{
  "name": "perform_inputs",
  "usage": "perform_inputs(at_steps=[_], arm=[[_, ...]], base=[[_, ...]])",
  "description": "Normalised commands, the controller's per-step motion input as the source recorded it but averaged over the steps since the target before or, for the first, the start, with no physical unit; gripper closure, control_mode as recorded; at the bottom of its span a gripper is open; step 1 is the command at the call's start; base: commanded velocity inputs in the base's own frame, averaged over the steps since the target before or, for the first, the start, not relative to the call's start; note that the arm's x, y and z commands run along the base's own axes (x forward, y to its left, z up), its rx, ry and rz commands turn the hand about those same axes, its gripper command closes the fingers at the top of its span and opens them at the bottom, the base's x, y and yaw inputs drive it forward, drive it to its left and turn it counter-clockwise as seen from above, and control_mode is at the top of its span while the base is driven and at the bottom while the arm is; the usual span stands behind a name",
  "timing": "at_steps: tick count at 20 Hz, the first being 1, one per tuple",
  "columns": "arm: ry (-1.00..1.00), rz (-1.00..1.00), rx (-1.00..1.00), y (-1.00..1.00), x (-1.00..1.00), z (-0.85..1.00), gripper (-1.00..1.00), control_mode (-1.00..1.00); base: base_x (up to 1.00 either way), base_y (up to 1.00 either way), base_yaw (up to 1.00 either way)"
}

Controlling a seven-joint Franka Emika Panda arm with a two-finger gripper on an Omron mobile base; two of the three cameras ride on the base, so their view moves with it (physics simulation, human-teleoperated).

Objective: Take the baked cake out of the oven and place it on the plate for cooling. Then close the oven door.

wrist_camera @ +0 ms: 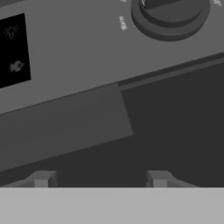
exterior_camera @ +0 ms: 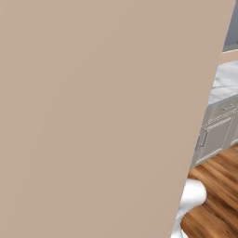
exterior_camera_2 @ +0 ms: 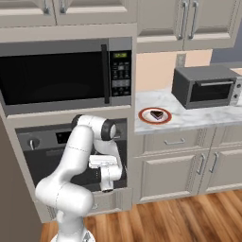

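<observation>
Cake (exterior_camera_2: 156, 114) on plate (exterior_camera_2: 154, 116); arm bent before oven (exterior_camera_2: 71, 156)

Glossy white arm (exterior_camera_2: 75, 165) — dark joints

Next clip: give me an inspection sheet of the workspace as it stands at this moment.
Surface: marble counter, bearing the plate and a toaster oven.
Job's things: baked cake lies on the plate; oven door looks shut against the oven.
Clutter: nothing seen.
Grippers: gripper near the door's handle, jaws apart, holding nothing.
Cables: nothing seen.
Surroundings: microwave, cabinets, wood floor.
</observation>
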Motion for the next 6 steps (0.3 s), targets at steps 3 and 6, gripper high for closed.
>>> perform_inputs(at_steps=[3,6], arm=[[0.03,0.0,0.0,0.01,0.15,0.0,-1.0,-1.0],[0.0,0.0,0.0,0.0,0.0,0.0,-1.0,-1.0]], base=[[0.0,0.0,0.0],[0.0,0.0,0.0]])
